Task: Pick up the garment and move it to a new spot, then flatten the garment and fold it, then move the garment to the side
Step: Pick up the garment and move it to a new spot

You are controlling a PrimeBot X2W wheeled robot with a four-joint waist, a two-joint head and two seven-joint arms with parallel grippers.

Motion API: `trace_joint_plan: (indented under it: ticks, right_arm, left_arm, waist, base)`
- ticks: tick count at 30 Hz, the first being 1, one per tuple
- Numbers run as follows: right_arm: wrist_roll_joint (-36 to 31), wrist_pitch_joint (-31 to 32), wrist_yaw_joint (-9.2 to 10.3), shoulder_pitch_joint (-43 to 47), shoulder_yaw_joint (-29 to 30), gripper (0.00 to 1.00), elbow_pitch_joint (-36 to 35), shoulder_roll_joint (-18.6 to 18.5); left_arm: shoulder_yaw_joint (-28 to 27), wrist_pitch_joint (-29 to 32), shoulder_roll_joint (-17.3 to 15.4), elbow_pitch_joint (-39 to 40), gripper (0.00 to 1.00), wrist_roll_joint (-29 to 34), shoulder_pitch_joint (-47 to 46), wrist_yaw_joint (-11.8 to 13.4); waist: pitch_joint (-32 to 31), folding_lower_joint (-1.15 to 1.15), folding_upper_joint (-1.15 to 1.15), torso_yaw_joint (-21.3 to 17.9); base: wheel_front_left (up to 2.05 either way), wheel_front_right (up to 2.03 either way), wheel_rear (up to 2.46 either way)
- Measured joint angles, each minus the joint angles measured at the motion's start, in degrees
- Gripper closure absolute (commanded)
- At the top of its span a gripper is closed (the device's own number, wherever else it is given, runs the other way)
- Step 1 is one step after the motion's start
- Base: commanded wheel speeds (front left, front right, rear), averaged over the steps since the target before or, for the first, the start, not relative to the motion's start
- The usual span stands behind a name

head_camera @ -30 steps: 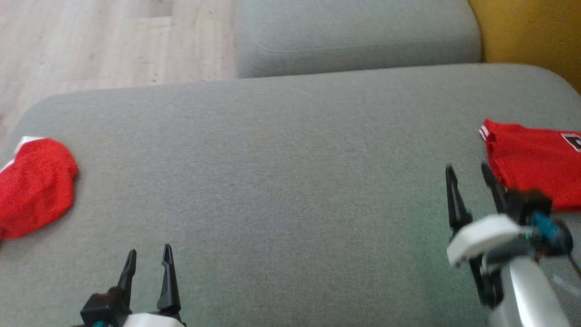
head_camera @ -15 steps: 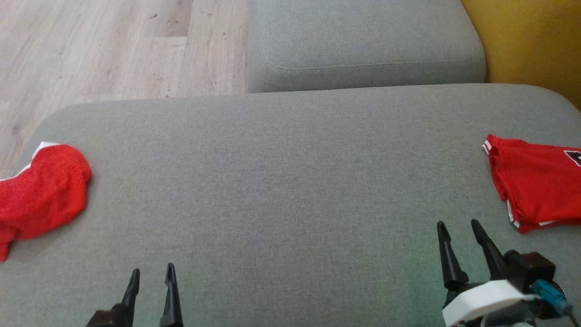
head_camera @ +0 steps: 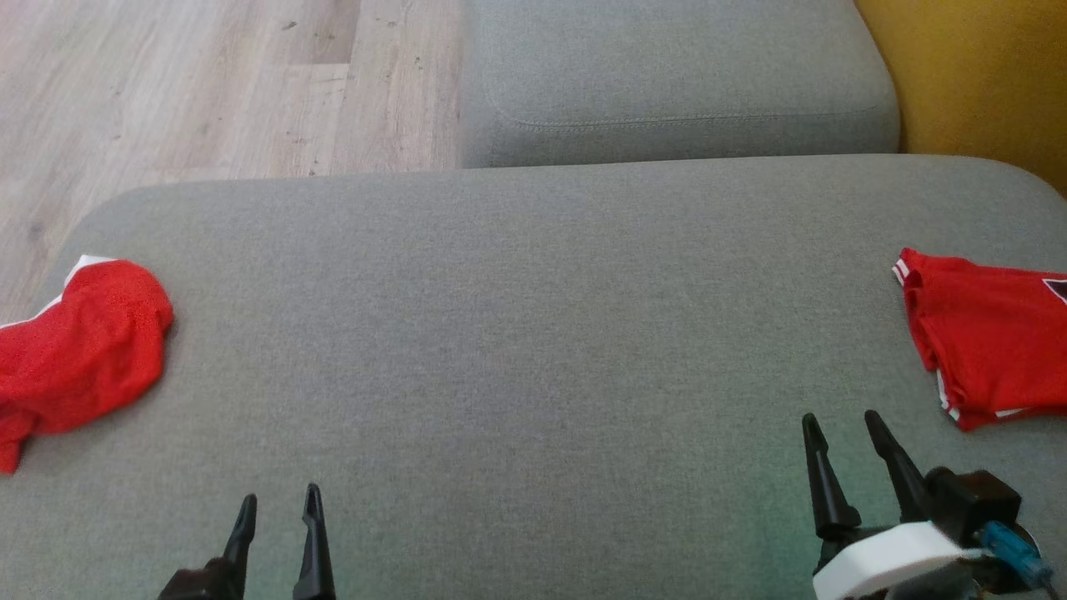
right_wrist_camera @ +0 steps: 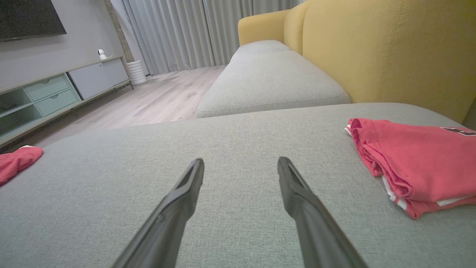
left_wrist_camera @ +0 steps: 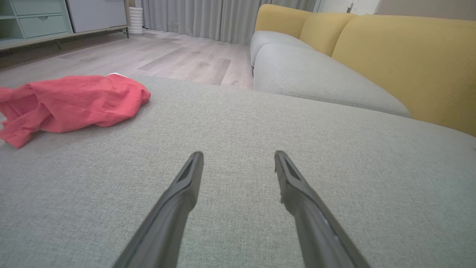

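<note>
Standing spread and empty over the grey cushion (head_camera: 533,333), the left gripper (head_camera: 279,493) sits lower left and the right gripper (head_camera: 839,416) lower right, with a crumpled red garment (head_camera: 83,358) at the left edge and a folded red garment (head_camera: 992,350) at the right edge.

You saw the left garment (head_camera: 83,358) red with a white edge, the right garment (head_camera: 992,358) red with white stripes and a black patch; the sofa cushion (head_camera: 533,333) grey, backrest (head_camera: 984,75) mustard yellow, floor (head_camera: 208,83) pale wood-grain.
</note>
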State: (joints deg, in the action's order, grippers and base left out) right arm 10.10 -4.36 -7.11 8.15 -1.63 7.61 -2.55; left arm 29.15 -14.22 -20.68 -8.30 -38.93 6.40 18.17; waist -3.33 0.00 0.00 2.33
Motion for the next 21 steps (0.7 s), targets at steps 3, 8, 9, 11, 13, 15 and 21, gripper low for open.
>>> trace_joint_plan:
  ticks: [3, 8, 9, 11, 13, 15, 21]
  right_arm:
    - [0.0, 0.0, 0.0, 0.0, 0.0, 0.0, -0.1, 0.0]
    - [0.0, 0.0, 0.0, 0.8, 0.0, 0.0, -0.1, 0.0]
    - [0.0, 0.0, 0.0, 1.1, 0.1, 0.0, -0.1, 0.0]
    - [0.0, 0.0, 0.0, 1.5, 0.3, 0.0, -0.1, 0.0]
    - [0.0, -0.2, 0.0, 1.7, 0.3, 0.0, -0.2, 0.0]
    - [0.0, -0.4, 0.0, 1.8, 0.0, 0.0, -0.2, 0.0]
    - [1.4, -1.3, 0.0, 1.8, -1.1, 0.0, 0.5, 0.0]
  left_arm:
    - [0.0, 0.0, 0.0, 0.0, 0.0, 0.0, 0.0, -0.1]
    - [0.1, 0.0, 0.0, -0.5, 0.0, 0.0, -0.1, -0.5]
    - [0.2, 0.0, 0.0, -0.5, 0.0, 0.1, -0.1, -0.5]
    - [0.2, 0.0, 0.0, -0.3, 0.0, 0.2, -0.2, -0.5]
    - [0.2, 0.0, -0.2, -0.4, 0.0, 0.2, -0.3, -0.5]
    - [0.1, 0.1, -0.6, -0.2, 0.0, 0.2, -0.3, -0.4]
    - [-1.0, 0.6, -2.3, 0.9, 0.0, 0.2, -0.2, 0.5]
  waist:
    - [0.1, 0.0, 0.0, 0.2]
    - [0.2, 0.0, 0.0, 1.7]
    - [0.2, 0.0, 0.0, 2.3]
    - [0.1, 0.0, 0.0, 3.8]
    - [0.1, 0.0, 0.0, 5.8]
    - [0.0, 0.0, 0.0, 9.4]
    - [-0.4, 0.0, 0.0, 16.6]
  base:
    - [0.0, 0.0, 0.0]
    - [0.0, 0.0, 0.0]
    - [0.0, 0.0, 0.0]
    - [0.0, 0.0, 0.0]
    - [0.0, 0.0, 0.0]
    - [0.0, 0.0, 0.0]
    - [0.0, 0.0, 0.0]
